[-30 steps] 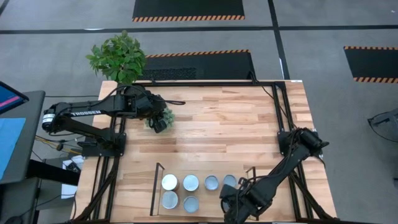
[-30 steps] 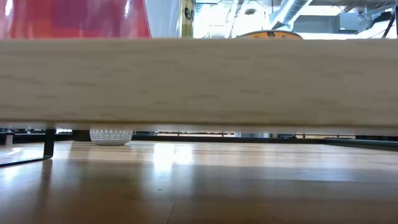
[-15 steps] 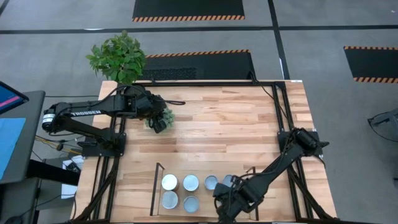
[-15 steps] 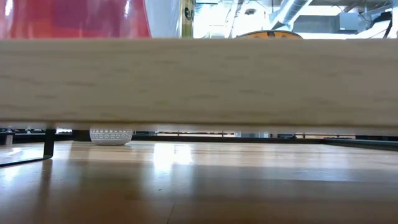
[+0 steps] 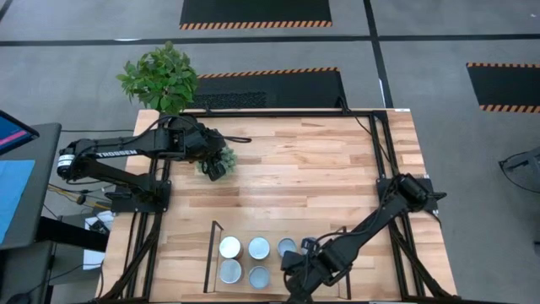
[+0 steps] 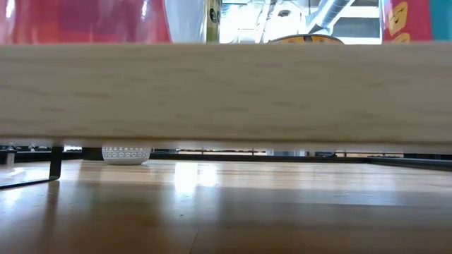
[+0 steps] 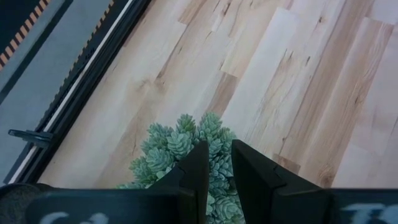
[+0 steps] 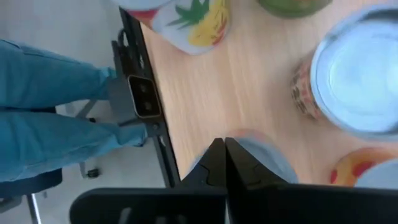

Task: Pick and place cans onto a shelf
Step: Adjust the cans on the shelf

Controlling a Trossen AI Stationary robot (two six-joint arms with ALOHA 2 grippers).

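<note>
**Right arm stretched low over the shelf**

The right arm reaches from its base at four o'clock diagonally toward six o'clock, its right gripper (image 5: pixel 297 272) low over the shelf (image 5: pixel 213 253). In its wrist view the fingers (image 8: pixel 217 163) are pressed together above a can (image 8: pixel 252 149), holding nothing. Five other cans (image 5: pixel 229 247) stand on the shelf at seven o'clock, in two rows. The left arm bends across to ten o'clock; the left gripper (image 5: pixel 216 165) hangs over a small succulent (image 7: pixel 186 146), its fingers narrowly parted.
</note>
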